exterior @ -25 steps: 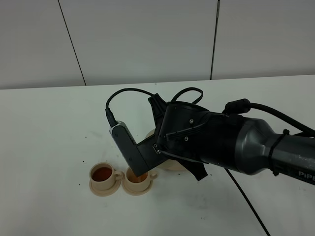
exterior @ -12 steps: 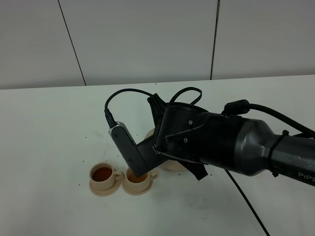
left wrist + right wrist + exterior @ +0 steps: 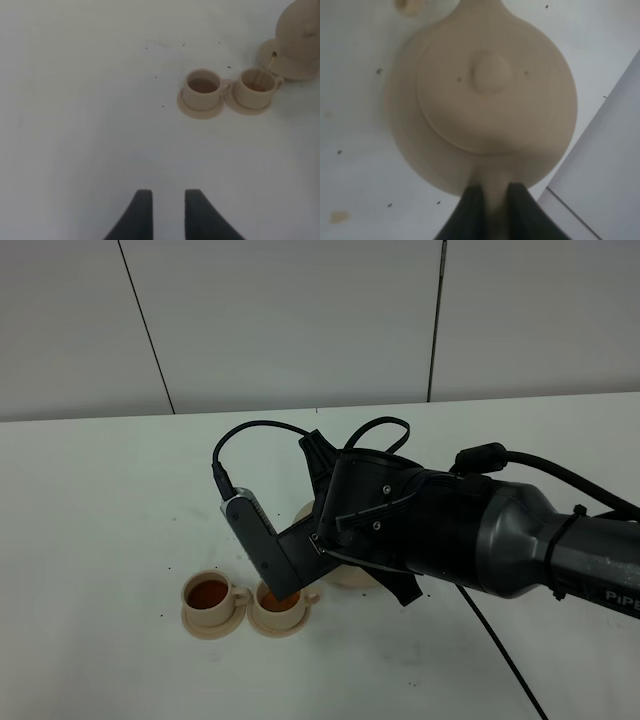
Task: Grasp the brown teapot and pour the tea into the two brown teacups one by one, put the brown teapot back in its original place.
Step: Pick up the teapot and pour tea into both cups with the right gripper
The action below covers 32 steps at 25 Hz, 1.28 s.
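Between our right gripper's [image 3: 494, 192] closed fingers we hold the brown teapot [image 3: 485, 95] by its handle, tilted over the right-hand teacup [image 3: 256, 87], a thin stream falling in. Beside it stands the left teacup [image 3: 202, 89], filled; our left gripper [image 3: 167, 212] hovers apart, slightly open, empty.

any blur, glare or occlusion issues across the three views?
Exterior high: sharp, but the right arm hides most of the round beige ceramic teapot. Right wrist: teapot fills the frame, soft focus. Left wrist: hazy, low contrast; two small beige cups readable, no glare.
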Tool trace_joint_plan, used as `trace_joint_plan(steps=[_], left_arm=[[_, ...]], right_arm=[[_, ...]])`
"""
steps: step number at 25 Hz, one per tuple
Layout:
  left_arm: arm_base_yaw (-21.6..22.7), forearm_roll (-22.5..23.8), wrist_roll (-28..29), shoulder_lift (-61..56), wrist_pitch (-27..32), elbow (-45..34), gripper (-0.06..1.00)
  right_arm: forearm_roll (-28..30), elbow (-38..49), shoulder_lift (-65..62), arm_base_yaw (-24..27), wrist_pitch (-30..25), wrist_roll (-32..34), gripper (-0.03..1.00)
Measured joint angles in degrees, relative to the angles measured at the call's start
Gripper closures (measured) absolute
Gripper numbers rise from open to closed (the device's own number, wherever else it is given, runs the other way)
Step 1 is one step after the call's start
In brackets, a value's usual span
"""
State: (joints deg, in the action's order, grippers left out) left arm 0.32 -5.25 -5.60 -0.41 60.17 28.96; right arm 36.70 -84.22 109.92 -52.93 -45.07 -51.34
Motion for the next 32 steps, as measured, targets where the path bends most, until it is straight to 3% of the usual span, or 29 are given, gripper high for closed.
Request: trace_joint_plan(steps=[32], left_arm=[[0.0, 0.0, 0.0, 0.0, 0.0, 0.0, 0.71]], right_arm=[[4.4, 0.0, 0.0, -0.9, -0.2, 1.9, 0.87]])
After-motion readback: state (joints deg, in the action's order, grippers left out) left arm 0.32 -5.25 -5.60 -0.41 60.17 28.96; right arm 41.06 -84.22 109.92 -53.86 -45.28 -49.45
